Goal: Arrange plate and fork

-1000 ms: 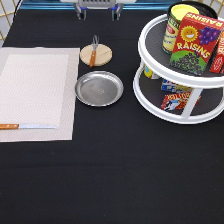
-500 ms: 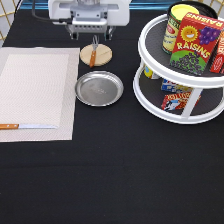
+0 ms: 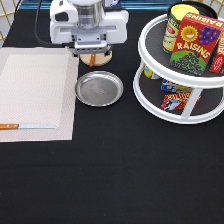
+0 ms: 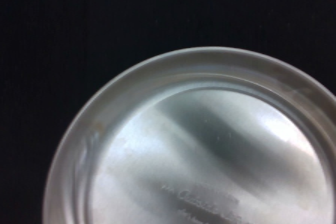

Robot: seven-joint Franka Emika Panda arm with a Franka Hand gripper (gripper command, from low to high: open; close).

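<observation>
Black bench: plate (silver, rimmed) lies bare beside placemat, filling the wrist view. Gripper hangs over wooden coaster, just above the plate; it is open. Knife rests on placemat.

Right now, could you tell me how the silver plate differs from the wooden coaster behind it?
The plate is shiny metal with a raised rim; the coaster is pale wood. The plate lies fully exposed, while the coaster sits partly hidden under the gripper. The plate looks wider. Both are round and rest on the black table.
</observation>
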